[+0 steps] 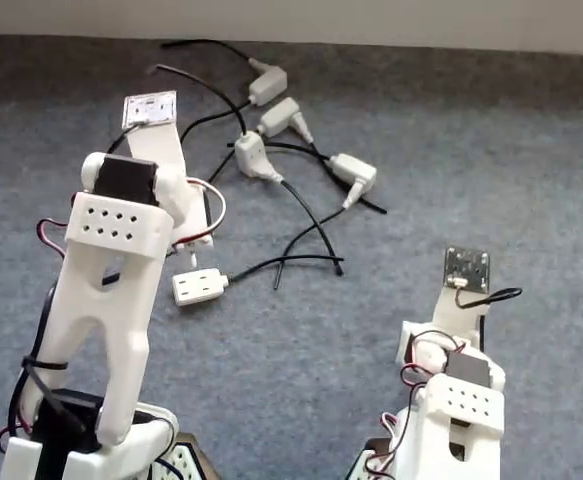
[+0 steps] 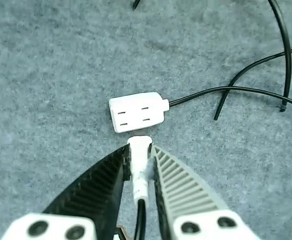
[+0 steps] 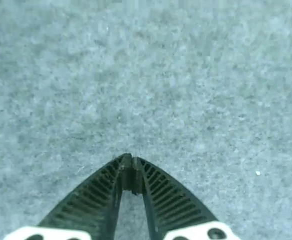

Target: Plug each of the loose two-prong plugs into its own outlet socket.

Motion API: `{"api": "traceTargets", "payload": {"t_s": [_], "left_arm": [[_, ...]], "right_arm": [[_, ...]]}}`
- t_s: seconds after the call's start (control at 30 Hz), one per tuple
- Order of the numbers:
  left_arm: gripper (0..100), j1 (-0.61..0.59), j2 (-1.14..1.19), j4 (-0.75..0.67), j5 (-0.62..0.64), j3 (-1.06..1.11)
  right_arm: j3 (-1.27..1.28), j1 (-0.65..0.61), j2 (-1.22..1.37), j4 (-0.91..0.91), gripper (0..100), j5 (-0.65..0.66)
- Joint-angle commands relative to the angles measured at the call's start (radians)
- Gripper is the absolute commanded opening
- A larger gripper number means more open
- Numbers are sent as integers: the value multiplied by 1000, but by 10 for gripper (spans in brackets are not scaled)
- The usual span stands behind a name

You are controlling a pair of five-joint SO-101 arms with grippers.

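Plug (image 2: 138, 172), judged light and rigid, sits clamped by its body in my left pincer (image 2: 140, 156), just beside the outlet socket (image 1: 196, 287) at eight o'clock of desk (image 1: 471, 150) centre; right pincer (image 3: 132, 172) together, empty.

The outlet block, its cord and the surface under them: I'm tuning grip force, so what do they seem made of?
Outlet block: probably hard moulded plastic, white, smooth, with crisp edges and slots. Cord: likely rubber or vinyl sheath, black, smooth, lying in loose curves. Surface: seems felt or short-pile carpet, grey, matte, fuzzy mottled fibres.
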Motion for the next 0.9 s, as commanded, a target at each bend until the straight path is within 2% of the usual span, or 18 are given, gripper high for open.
{"api": "traceTargets", "payload": {"t_s": [0.0, 0.23, 0.43, 0.73, 0.87], "left_arm": [[7, -5, -1, 6, 14, 41], [7, -38, 1, -236, 199, 280], [7, -54, -5, -431, 218, 437], [7, -87, -7, -468, 207, 475], [7, -87, -8, -468, 144, 472]], "right_arm": [[18, -21, -10, -42, 6, -12], [24, -54, -10, -47, 6, -8], [24, -56, -10, -68, 6, -8], [24, -58, -10, -70, 6, -11], [25, -58, -10, -70, 6, -11]]}}
